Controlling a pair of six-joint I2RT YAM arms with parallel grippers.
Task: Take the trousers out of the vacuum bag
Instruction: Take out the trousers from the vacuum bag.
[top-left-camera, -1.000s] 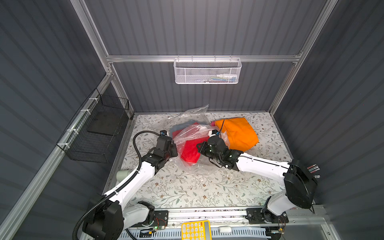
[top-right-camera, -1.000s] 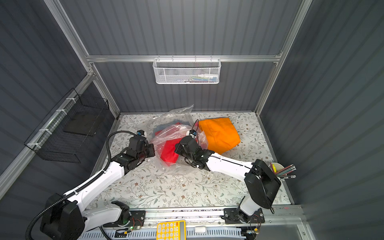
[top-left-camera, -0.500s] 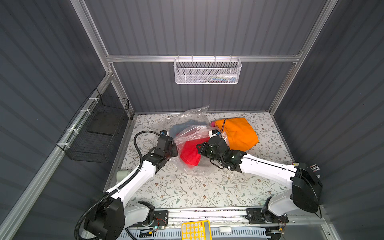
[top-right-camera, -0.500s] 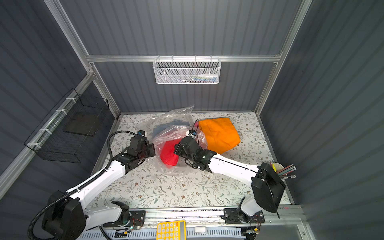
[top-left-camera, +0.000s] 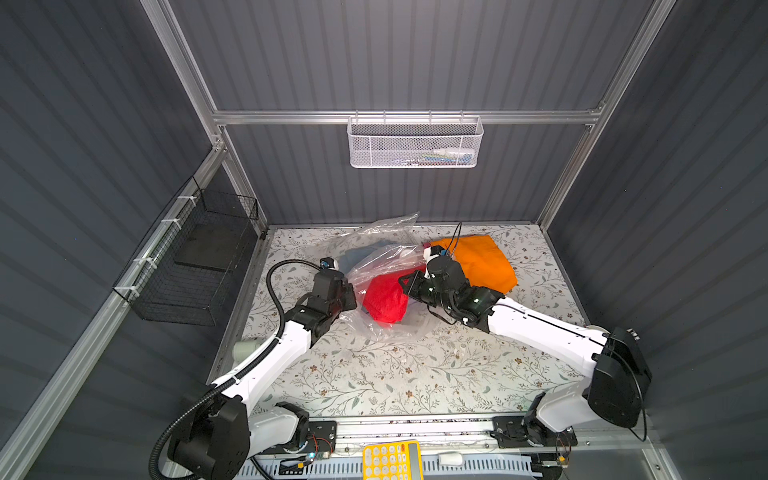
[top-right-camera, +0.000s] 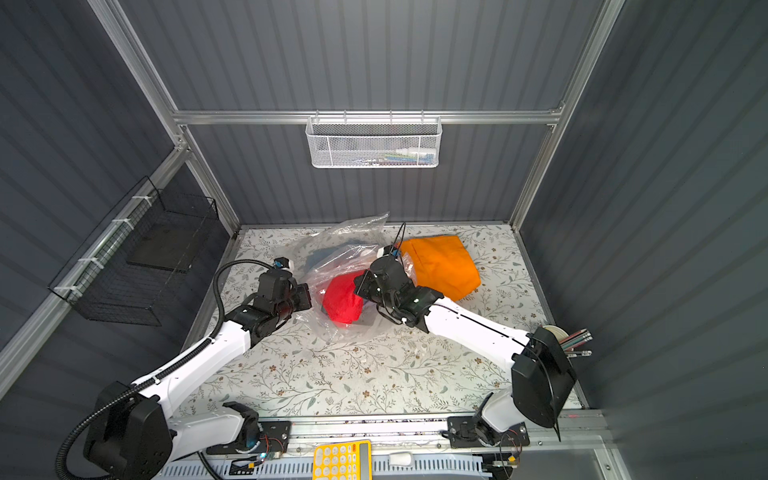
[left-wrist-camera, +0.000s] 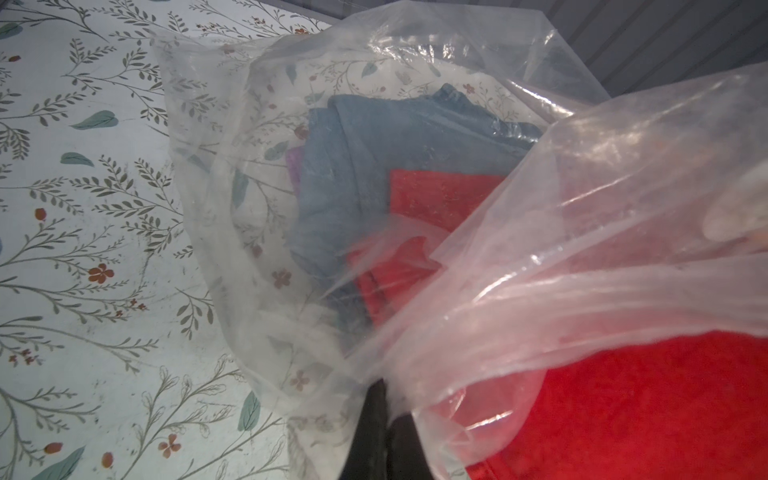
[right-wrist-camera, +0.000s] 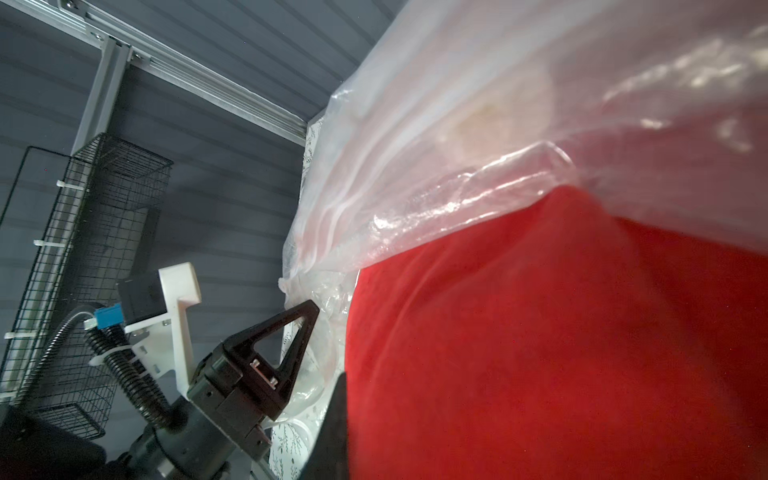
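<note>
The clear vacuum bag (top-left-camera: 384, 253) (top-right-camera: 353, 249) lies crumpled mid-table. My left gripper (top-left-camera: 353, 297) (top-right-camera: 307, 297) is shut on the plastic edge at the bag's mouth, seen pinched in the left wrist view (left-wrist-camera: 384, 399). My right gripper (top-left-camera: 405, 284) (top-right-camera: 359, 286) is shut on the red trousers (top-left-camera: 384, 297) (right-wrist-camera: 540, 353), which bulge out of the mouth toward the front. Light blue denim trousers (left-wrist-camera: 374, 166) and a sliver of lilac trousers (left-wrist-camera: 294, 166) lie inside the bag. The orange trousers (top-left-camera: 482, 262) lie outside it at the back right. Hot pink trousers are hidden.
A white mesh basket (top-left-camera: 415, 143) hangs on the back wall and a black wire basket (top-left-camera: 195, 257) on the left wall. A yellow calculator (top-left-camera: 390, 461) sits at the front rail. A cup of pens (top-right-camera: 569, 338) stands by the right edge.
The right arm has swung slightly and the red trousers bulge a bit further out of the bag's mouth. The left gripper has stayed put on the plastic.
</note>
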